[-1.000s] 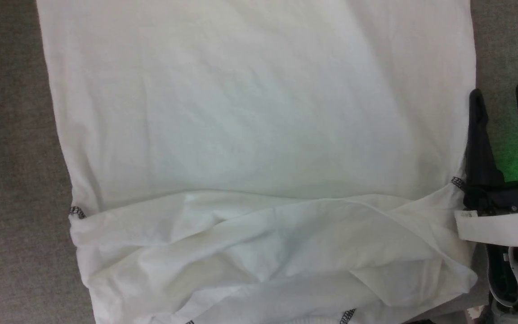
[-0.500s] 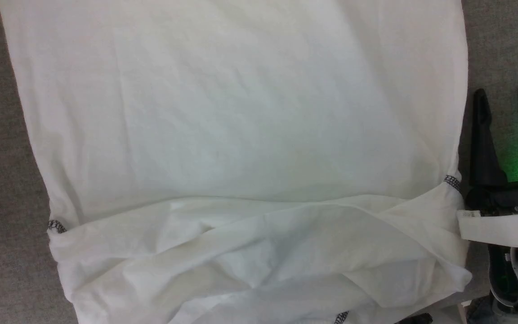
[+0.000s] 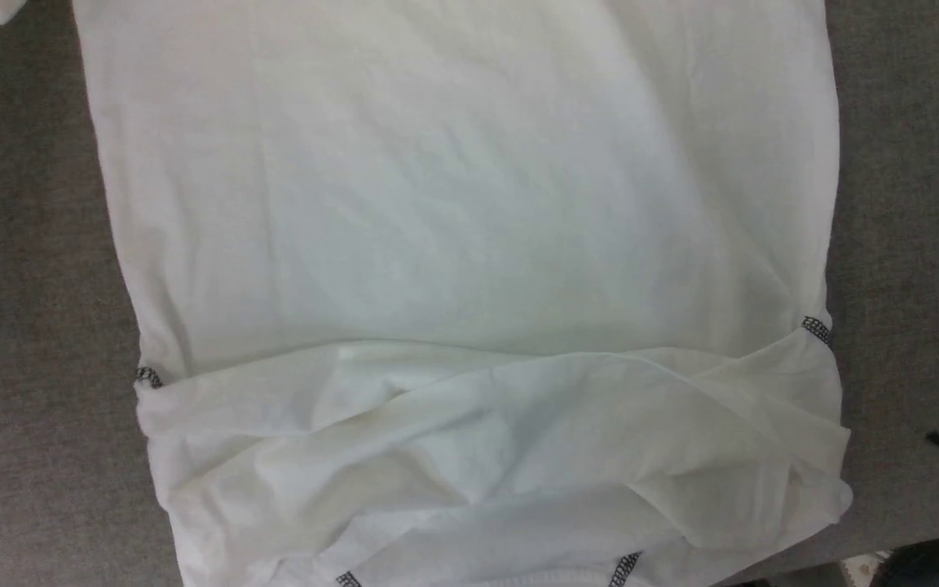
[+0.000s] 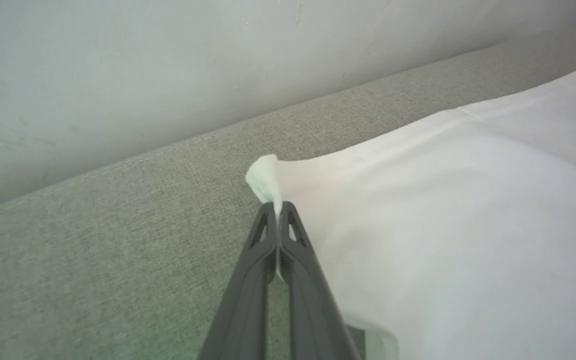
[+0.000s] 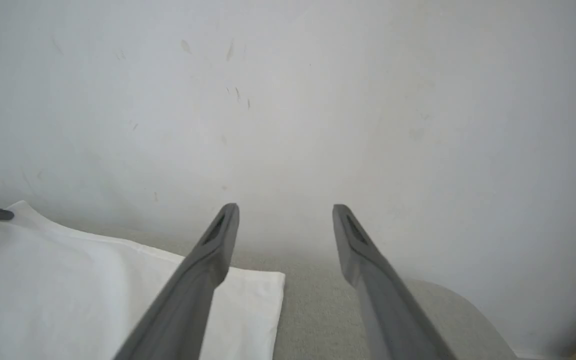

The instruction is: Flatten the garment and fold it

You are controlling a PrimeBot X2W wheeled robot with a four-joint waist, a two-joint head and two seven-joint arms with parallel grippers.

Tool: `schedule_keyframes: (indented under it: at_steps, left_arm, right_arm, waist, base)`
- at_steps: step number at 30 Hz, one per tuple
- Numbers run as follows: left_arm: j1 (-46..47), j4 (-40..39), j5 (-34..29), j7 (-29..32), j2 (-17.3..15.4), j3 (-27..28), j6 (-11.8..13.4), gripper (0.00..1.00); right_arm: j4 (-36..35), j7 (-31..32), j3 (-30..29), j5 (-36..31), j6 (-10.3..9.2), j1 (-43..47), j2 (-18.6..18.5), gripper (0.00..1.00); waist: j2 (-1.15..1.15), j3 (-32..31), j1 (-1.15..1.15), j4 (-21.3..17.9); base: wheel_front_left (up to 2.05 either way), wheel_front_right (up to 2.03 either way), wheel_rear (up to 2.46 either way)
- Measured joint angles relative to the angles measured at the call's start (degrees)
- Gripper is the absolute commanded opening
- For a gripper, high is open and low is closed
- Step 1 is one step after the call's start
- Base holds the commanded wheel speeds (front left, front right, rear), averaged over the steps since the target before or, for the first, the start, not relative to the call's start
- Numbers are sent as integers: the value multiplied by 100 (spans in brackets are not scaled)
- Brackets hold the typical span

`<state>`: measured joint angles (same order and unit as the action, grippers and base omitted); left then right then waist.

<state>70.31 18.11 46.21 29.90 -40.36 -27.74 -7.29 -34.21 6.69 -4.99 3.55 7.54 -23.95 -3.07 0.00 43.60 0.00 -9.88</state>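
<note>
- Grey fabric surface (image 3: 29,244), pale wall (image 4: 118,75) behind; shirt (image 3: 453,204) spread on it, near end rumpled.
- Left gripper (image 4: 279,210) pinches its far left corner.
- Right gripper (image 5: 284,210), wide, should pinch the far right corner likewise.

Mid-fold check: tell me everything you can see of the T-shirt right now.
The T-shirt is white, thin fabric, spread mostly flat on the grey cloth surface. Its near part is folded over and rumpled, with dark zigzag stitching showing at the edges. The left gripper is shut on one far corner, pinching it up.
</note>
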Motion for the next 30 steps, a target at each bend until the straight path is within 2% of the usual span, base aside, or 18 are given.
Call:
schedule_keyframes:
  at_steps: [3, 5, 7, 8, 9, 14, 23, 30]
  left_arm:
    - [-7, -2, 65, -93, 58, -59, -1, 0]
    - [-8, -1, 86, -142, 85, -96, -1, 0]
    - [-8, -11, 102, -179, 108, -123, -1, 0]
    - [-8, -23, 121, -229, 142, -151, -1, 0]
    - [-8, -23, 121, -229, 142, -151, -1, 0]
    - [-8, -45, 146, -336, 246, -225, -8, 0]
    - [-4, -49, 183, -448, 471, -349, -9, 0]
    - [58, -93, 227, -516, 545, -409, -10, 0]
  right_arm:
    - [-19, 708, 268, -169, 2, -857, 8, 100]
    - [202, 1177, 255, 7, 0, -1461, 8, 100]
    - [594, 1631, 300, 42, 0, -2033, 4, 100]
    - [1039, 1974, 364, 31, 1, -2624, -36, 100]
    - [1039, 1974, 364, 31, 1, -2624, -36, 100]
    - [2295, 2708, -11, 159, 1, -3777, -9, 100]
    - [4123, 3750, -1068, -453, 0, -4508, 15, 100]
    - [4727, 4342, -1503, -642, 0, -4751, 11, 100]
  waist:
    - [0, -61, 0, 89]
    - [0, -83, 0, 152]
    - [0, -92, 0, 210]
    - [0, -85, 0, 266]
    - [0, -85, 0, 266]
    - [0, -36, 1, 432]
    - [0, 90, 1, 750]
    - [0, 273, 0, 929]
  base:
    - [0, 0, 0]
    - [0, 0, 0]
    - [0, 0, 0]
    - [0, 0, 0]
    - [0, 0, 0]
    - [0, 0, 0]
    - [0, 0, 0]
    - [0, 0, 0]
